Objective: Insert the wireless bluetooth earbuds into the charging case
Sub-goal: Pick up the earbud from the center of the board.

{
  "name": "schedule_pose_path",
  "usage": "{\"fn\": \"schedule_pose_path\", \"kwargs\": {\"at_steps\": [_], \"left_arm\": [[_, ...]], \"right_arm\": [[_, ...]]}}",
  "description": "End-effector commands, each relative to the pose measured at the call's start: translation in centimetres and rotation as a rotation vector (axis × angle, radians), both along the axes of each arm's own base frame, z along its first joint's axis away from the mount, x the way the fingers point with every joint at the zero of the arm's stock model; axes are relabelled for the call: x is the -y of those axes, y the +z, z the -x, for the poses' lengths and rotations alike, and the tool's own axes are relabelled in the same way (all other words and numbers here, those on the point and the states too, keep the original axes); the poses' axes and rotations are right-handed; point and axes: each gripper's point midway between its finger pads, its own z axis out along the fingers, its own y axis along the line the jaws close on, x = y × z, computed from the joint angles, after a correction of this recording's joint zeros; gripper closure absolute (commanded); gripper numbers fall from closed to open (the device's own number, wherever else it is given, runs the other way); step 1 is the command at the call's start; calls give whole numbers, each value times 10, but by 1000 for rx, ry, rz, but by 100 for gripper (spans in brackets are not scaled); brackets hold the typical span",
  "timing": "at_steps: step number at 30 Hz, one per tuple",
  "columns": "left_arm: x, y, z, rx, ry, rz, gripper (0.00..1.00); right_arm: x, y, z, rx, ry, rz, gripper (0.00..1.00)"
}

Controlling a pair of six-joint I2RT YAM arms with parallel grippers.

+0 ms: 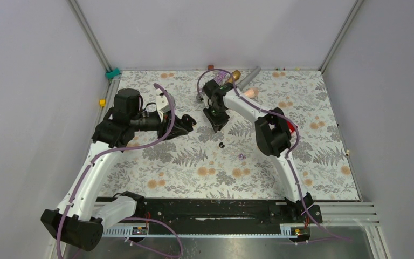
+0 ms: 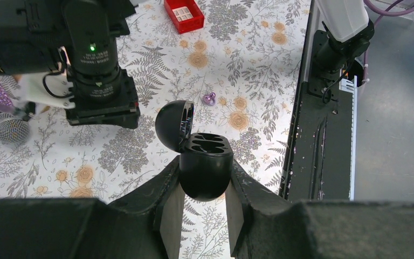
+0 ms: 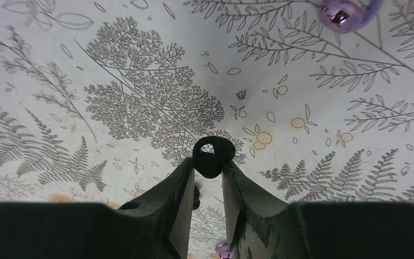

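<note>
My left gripper (image 2: 205,186) is shut on a black oval charging case (image 2: 206,164). Its lid (image 2: 173,124) is hinged open and the two sockets show empty. In the top view this gripper (image 1: 188,123) is left of centre. My right gripper (image 3: 209,166) is shut on a black earbud (image 3: 212,155) at its fingertips, above the mat. In the top view it (image 1: 219,124) is just right of the left gripper. A second black earbud (image 1: 221,144) lies on the mat below it. A purple earbud (image 1: 241,156) lies further right; it also shows in the left wrist view (image 2: 209,98).
A floral mat (image 1: 194,167) covers the table. A red box (image 2: 184,13), a grey-headed microphone (image 2: 8,127), a gold microphone (image 1: 233,76), a grey tube (image 1: 250,75) and a peach item (image 1: 250,92) lie around. A glossy purple item (image 3: 340,12) lies ahead of the right gripper. A black rail (image 1: 205,210) runs along the near edge.
</note>
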Motion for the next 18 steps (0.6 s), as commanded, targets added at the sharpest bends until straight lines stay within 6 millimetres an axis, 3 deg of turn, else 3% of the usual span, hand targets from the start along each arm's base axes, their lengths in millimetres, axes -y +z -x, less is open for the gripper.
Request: {"fn": "schedule_pose_path", "kwargs": {"at_steps": [1,6,11,15,18], "left_arm": [[-1,14,-4,80,5,22,100],[-2,14,-4,81,7,24,100],[-3,14,-4,80,10,26,100],[-4,14,-4,82,9,27,100],[-4,15,-4,83,10,29,100]], "right_arm": [[6,3,7,1,47,76,67],[11,-2,8,9,56,116,65],[17,2,4,39,62,144,54],[18,16,1,68,56,141,52],[7,32,11,55,46,65,52]]}}
